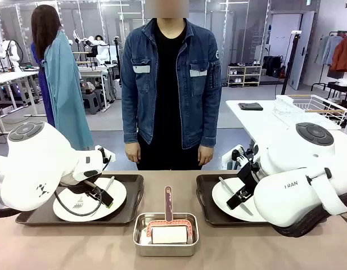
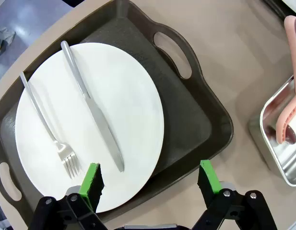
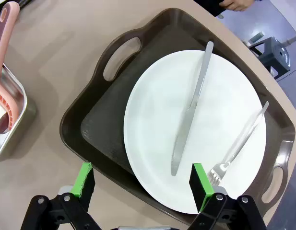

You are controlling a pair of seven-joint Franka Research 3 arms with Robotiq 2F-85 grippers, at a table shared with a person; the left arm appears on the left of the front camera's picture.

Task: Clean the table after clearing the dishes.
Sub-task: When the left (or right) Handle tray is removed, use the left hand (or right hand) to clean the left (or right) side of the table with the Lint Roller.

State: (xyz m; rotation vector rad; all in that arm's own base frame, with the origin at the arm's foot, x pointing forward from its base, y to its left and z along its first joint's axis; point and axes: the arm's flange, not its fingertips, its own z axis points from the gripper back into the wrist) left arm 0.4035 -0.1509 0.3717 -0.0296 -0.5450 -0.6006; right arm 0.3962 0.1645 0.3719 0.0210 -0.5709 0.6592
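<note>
Left tool [image 2: 150,176] gapes wide, empty, above the left plate [image 2: 133,96] with fork [image 2: 44,117] and knife [image 2: 91,108]; right tool [image 3: 142,179] same over the right plate [image 3: 152,120]. Left tray [image 2: 200,124] and right tray [image 3: 100,120] sit on the tabletop [image 1: 77,247], steel pan [image 1: 165,248] between.

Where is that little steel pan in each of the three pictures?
Front view: the pan sits at bottom centre.
Left wrist view: the pan is at the right edge, partly cut off.
Right wrist view: the pan is at the left edge, partly cut off.
Shared landmark: the pink handle reaching out of the pan.
</note>
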